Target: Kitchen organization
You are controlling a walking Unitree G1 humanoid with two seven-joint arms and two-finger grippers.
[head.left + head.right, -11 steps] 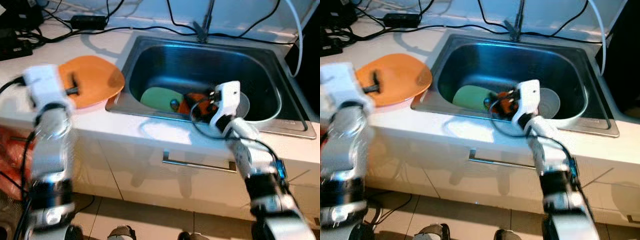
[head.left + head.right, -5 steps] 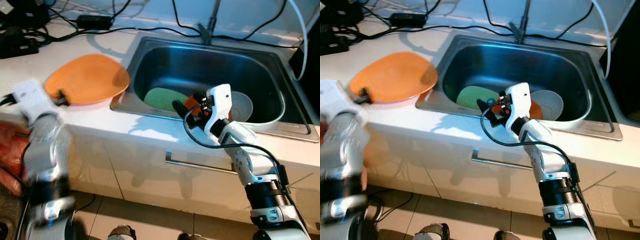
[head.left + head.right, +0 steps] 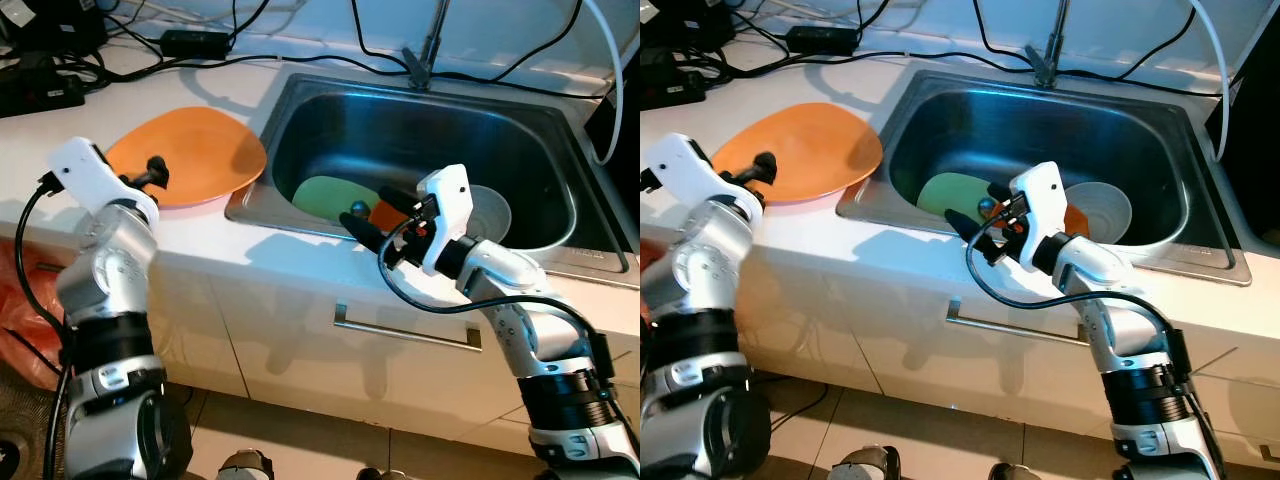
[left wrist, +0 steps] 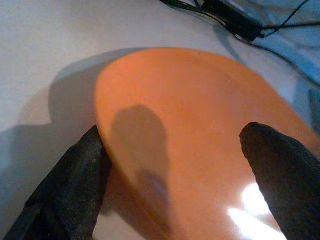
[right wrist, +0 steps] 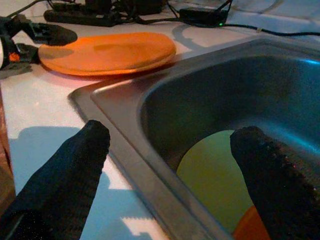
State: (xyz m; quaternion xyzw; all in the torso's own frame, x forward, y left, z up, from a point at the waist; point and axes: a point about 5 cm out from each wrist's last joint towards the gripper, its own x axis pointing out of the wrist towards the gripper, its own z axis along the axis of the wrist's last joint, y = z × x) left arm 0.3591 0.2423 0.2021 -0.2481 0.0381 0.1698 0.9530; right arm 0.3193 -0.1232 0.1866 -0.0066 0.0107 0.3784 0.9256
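Observation:
An orange plate point(image 3: 190, 165) lies flat on the white counter, left of the steel sink point(image 3: 540, 250). My left gripper point(image 3: 152, 172) is at the plate's left edge and open, its fingers point(image 4: 70, 185) straddling the rim of the orange plate point(image 4: 200, 125). In the sink lie a green plate point(image 3: 325, 197), an orange dish point(image 3: 384, 213) and a grey bowl point(image 3: 492, 208). My right gripper point(image 3: 368, 212) hovers open over the sink's front rim point(image 5: 115, 115), holding nothing, with the green plate point(image 5: 215, 170) below it.
Black cables and a power adapter point(image 3: 190, 42) lie along the back of the counter. The tap point(image 3: 428, 40) rises behind the sink. A cabinet handle point(image 3: 405, 330) runs below the counter edge. A red object point(image 3: 25, 300) sits low at the left.
My right gripper has drawn back from inside the sink to its front rim. My left arm stayed by the orange plate and came down at its left edge.

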